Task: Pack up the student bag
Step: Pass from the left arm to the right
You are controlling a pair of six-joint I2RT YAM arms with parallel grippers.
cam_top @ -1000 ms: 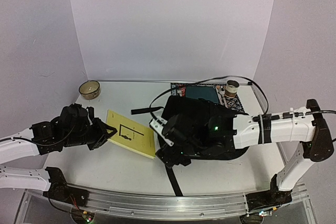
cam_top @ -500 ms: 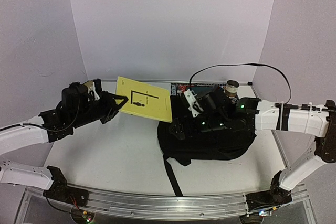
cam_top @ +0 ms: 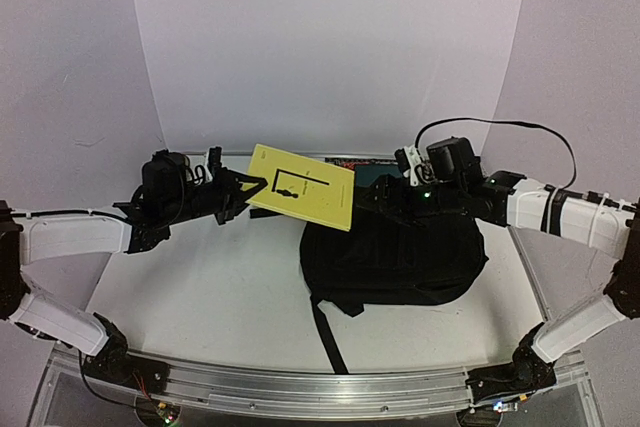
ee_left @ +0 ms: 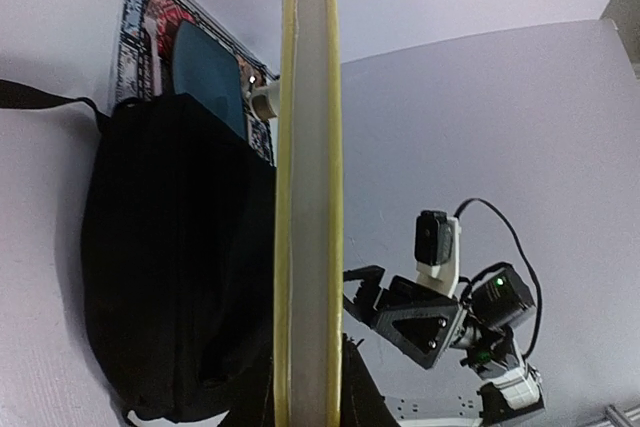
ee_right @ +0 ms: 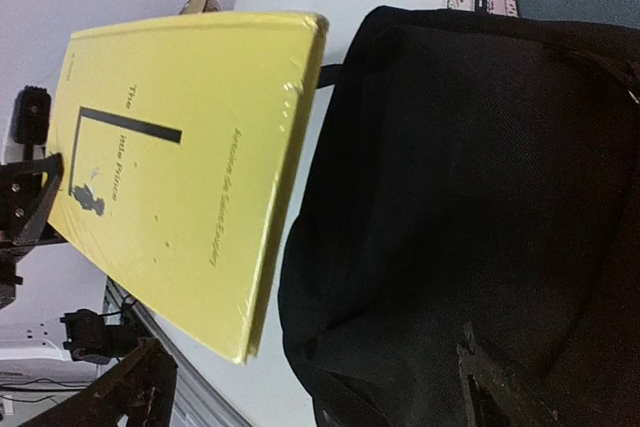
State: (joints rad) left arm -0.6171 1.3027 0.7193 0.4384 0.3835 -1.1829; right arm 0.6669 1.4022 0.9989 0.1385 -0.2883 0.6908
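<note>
Table (cam_top: 220, 287) carried the black student bag (cam_top: 400, 262) right of centre; the yellow book (cam_top: 305, 187) hung clear of the table at the bag's far-left corner, clamped in my left claw (cam_top: 250, 187); my right claw (cam_top: 388, 199) stood spread wide over the bag.

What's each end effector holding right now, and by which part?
Left end effector grips the yellow book by its left edge. Right end effector is open, holding nothing.

We see a white tabletop (cam_top: 220, 287); the black student bag (cam_top: 400, 262) lies flat on it; a patterned sheet (ee_left: 205, 62) with a teal middle lies just beyond, at the far edge.
</note>
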